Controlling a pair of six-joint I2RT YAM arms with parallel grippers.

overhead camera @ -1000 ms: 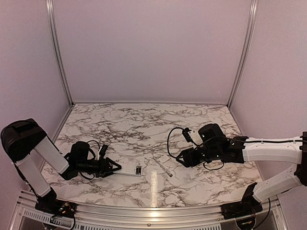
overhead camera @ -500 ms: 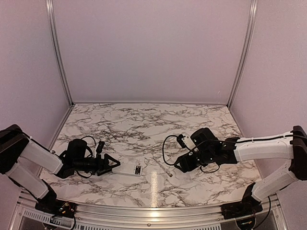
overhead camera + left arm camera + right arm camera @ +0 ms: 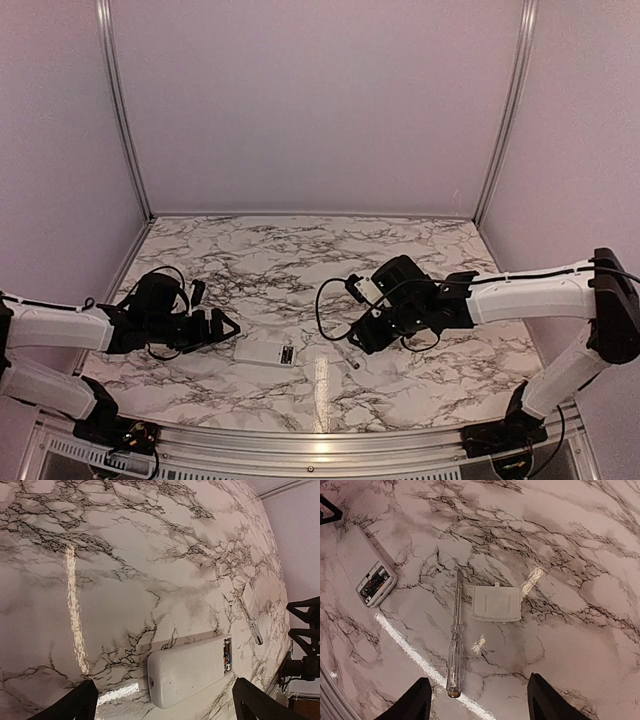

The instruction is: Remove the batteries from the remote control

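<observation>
Marble table (image 3: 260,250): one remote control (image 3: 265,352) lying flat with its open recess up, one white cover (image 3: 496,603), one screwdriver (image 3: 456,640). Left gripper (image 3: 224,328) is spread wide and empty, just beside the remote. Right gripper (image 3: 357,338) has its fingers apart and holds nothing.

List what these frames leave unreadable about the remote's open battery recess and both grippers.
- Open recess of the remote control: right wrist view shows only tiny dark and coloured bits; batteries inside or not, cannot tell. Top view: too small.
- Left gripper: left wrist view's bottom edge cuts its fingers.
- Right gripper: top view, fingertips lost against its own dark body.
</observation>
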